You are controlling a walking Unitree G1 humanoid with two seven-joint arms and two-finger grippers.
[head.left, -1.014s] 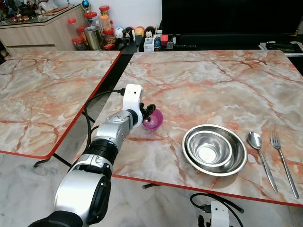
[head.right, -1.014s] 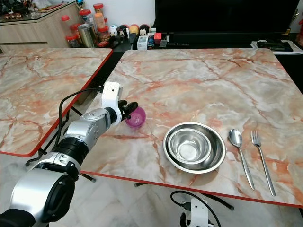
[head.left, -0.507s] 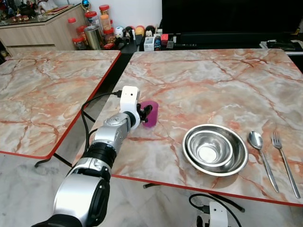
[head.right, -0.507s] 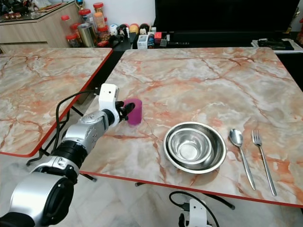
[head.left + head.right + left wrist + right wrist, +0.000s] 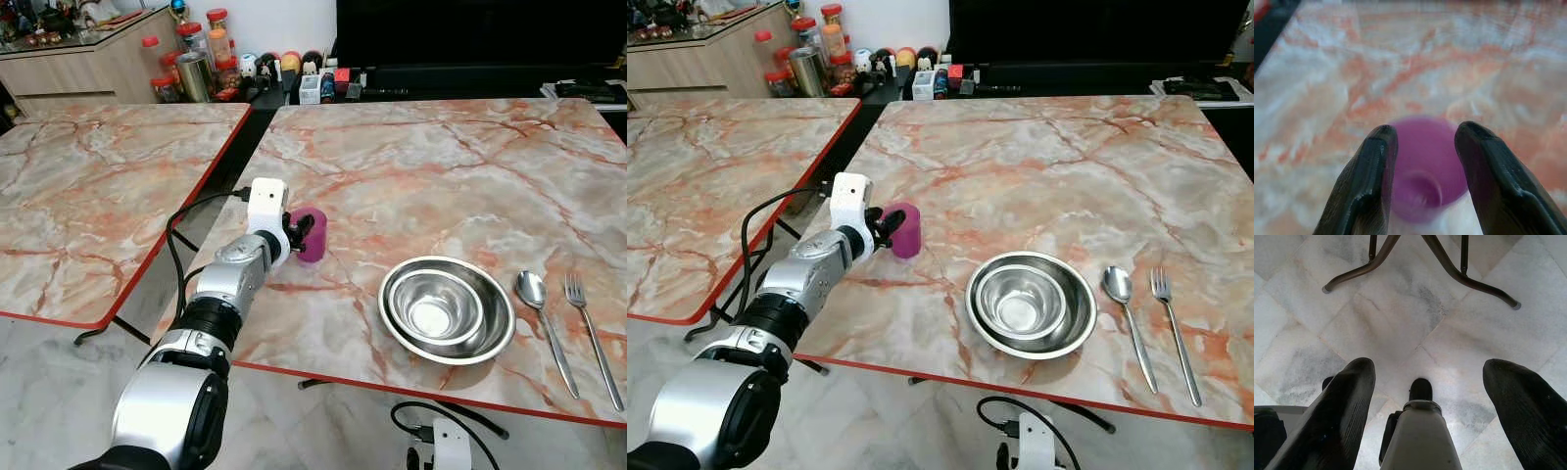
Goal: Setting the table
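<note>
A purple cup [image 5: 313,233] stands upright near the left edge of the marble table [image 5: 441,166]. My left gripper [image 5: 302,231] is shut on it from the left, a black finger [image 5: 1374,166] pressed against each side of the blurred cup [image 5: 1425,156]. To the right sit two nested steel bowls [image 5: 495,333], then a spoon [image 5: 530,290] and a fork [image 5: 586,328] lying side by side. My right gripper [image 5: 1430,366] hangs open below the table's front edge, over the tiled floor.
A second marble table [image 5: 88,196] stands to the left across a narrow gap [image 5: 211,181]. Jars and small bottles [image 5: 201,64] line a low shelf at the back, beside a wooden cabinet [image 5: 88,59]. Table legs [image 5: 1449,269] cross the floor under my right arm.
The cup was tilted in my left gripper a second ago; it now stands upright on the table. The right arm has not moved.
</note>
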